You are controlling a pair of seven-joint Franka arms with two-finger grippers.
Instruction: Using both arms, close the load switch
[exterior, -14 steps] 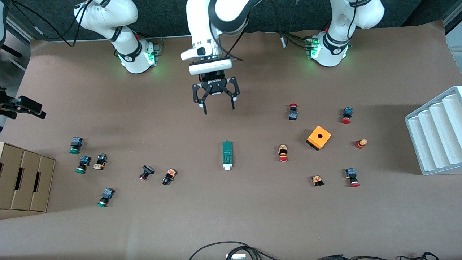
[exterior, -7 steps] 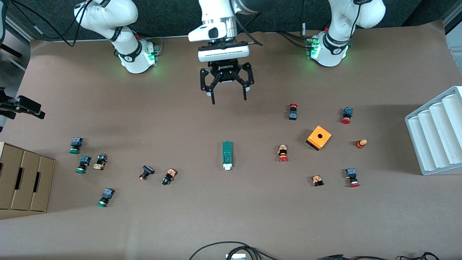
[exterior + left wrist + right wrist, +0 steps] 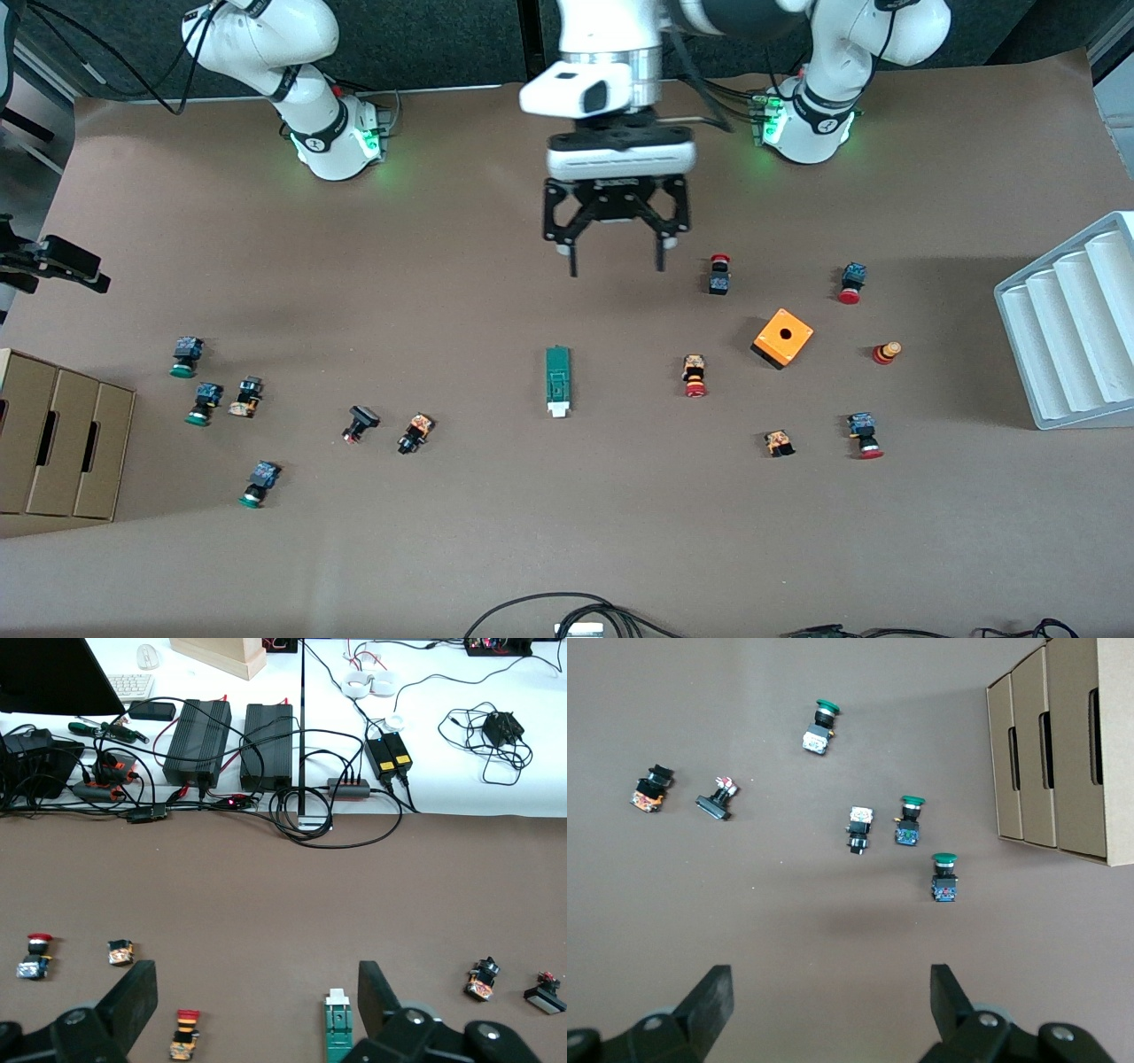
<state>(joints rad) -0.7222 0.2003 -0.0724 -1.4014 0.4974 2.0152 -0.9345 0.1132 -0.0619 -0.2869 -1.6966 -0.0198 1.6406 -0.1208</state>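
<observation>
Nearest the front camera, on the worktop [image 3: 567, 532], we see bare brown surface and a few scattered push buttons [image 3: 260, 483]. A little farther in, at mid-worktop, lies the switch [image 3: 557, 380], flat, its white tab pointing toward the front camera. Nothing touches it. It also shows in the left wrist view [image 3: 337, 1028], low between that claw's fingers [image 3: 376, 988] but well apart from them.

Toward the left arm's end sit the orange box [image 3: 783, 338] and more red-capped buttons [image 3: 695, 375]; toward the right arm's end, green-capped ones [image 3: 186, 356] near the cardboard boxes [image 3: 62, 443].

Farther still, our left claw [image 3: 615, 264] hangs over bare worktop between the switch and the arm bases, released, fingers spread wide and holding nothing. Our right claw [image 3: 828, 992] is seen at the left edge of the front view and from its own wrist camera: it is also released and empty, up over the green-capped buttons [image 3: 908, 820] beside the cardboard boxes [image 3: 1063, 744].

We judge the task barely begun: no arm has reached the switch and neither claw holds anything. Left to do is everything that matters: bring both claws to the switch, steady the body with one and press it closed with the other.
</observation>
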